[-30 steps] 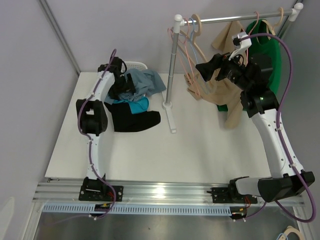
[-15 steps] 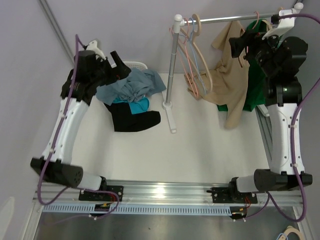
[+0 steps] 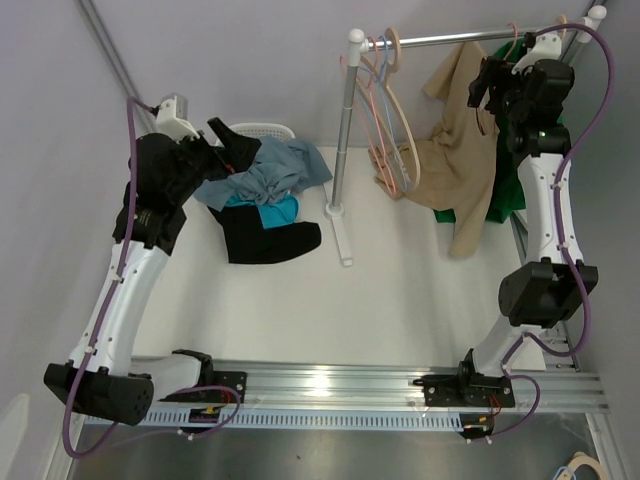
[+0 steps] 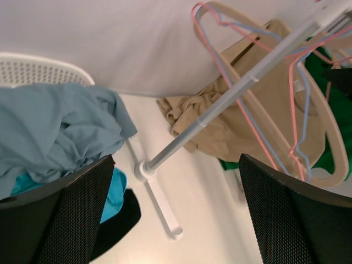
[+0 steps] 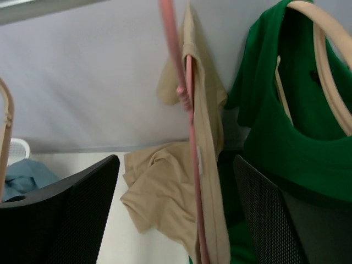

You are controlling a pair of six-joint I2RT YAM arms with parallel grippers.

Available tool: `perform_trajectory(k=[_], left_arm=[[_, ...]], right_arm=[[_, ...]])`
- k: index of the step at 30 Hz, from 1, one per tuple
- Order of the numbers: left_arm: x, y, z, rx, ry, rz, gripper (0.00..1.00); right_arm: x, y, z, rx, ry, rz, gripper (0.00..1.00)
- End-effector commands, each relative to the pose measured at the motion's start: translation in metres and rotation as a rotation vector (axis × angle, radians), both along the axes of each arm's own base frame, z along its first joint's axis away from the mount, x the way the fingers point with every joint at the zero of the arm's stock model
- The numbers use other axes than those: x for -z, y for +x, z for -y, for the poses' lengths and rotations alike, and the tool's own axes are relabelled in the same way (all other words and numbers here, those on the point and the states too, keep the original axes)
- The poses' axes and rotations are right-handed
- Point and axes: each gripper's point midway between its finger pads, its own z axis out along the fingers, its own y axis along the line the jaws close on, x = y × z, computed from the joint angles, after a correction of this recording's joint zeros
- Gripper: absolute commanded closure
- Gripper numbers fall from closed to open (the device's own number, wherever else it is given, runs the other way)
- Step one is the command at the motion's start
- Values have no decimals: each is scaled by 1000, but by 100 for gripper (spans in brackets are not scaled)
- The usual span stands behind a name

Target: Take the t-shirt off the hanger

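A tan t-shirt [image 3: 450, 170] hangs askew from a pink wire hanger [image 5: 190, 137] on the rail [image 3: 450, 38], part of it bunched to the lower left. In the right wrist view the tan t-shirt [image 5: 165, 203] and hanger lie straight ahead between my fingers. My right gripper [image 3: 482, 85] is open and empty, high up by the rail just right of the shirt's top; it also shows in its own view [image 5: 176, 220]. My left gripper [image 3: 232, 145] is open and empty, raised over the clothes pile; it also shows in its own view [image 4: 176, 214].
A green t-shirt [image 3: 512, 190] on a wooden hanger [image 5: 330, 66] hangs right of the tan one. Several empty hangers [image 3: 390, 110] hang by the rack's pole [image 3: 343, 140]. A blue-grey, teal and black clothes pile [image 3: 265, 195] lies beside a white basket [image 3: 262, 131].
My right arm has moved from the middle of the tan shirt to the rail beside its top. My left arm has lifted off the clothes pile and now hovers above it.
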Motion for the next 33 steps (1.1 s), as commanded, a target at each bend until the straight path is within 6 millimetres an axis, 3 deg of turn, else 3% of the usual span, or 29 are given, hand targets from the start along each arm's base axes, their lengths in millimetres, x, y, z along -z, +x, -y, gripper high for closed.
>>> perform_trajectory(k=[1, 2, 5, 6, 7, 11, 16, 20, 23, 24, 28, 29, 33], left_arm=[[-50, -8, 10, 56, -59, 188, 0], [-50, -4, 12, 61, -60, 192, 0], [-44, 5, 19, 81, -55, 189, 0], [-42, 8, 21, 87, -53, 185, 0], [-40, 9, 23, 93, -51, 181, 1], [-37, 12, 28, 109, -39, 175, 1], [-38, 10, 30, 109, -20, 189, 0], [-38, 7, 33, 115, -12, 191, 1], [-42, 4, 37, 124, -8, 210, 1], [-43, 2, 39, 130, -5, 214, 0], [-46, -4, 45, 147, 6, 228, 1], [-49, -8, 47, 153, 9, 240, 0], [-55, -19, 52, 163, 36, 282, 0]], right_arm=[[-45, 8, 14, 39, -35, 171, 12], [-48, 11, 18, 47, -34, 189, 13], [-42, 27, 24, 38, -17, 197, 28], [-42, 30, 22, 24, -11, 201, 41], [-44, 32, 21, 16, -9, 210, 44], [-38, 47, 21, 8, 15, 224, 100], [-35, 55, 17, -36, 33, 210, 100], [-51, 50, 5, -96, 49, 250, 100], [-77, 39, -2, -132, 52, 289, 100], [-94, 32, -5, -142, 46, 319, 100], [-112, 8, -17, -199, 55, 319, 100], [-128, -8, -22, -211, 57, 347, 100], [-138, -37, -29, -226, 70, 347, 100]])
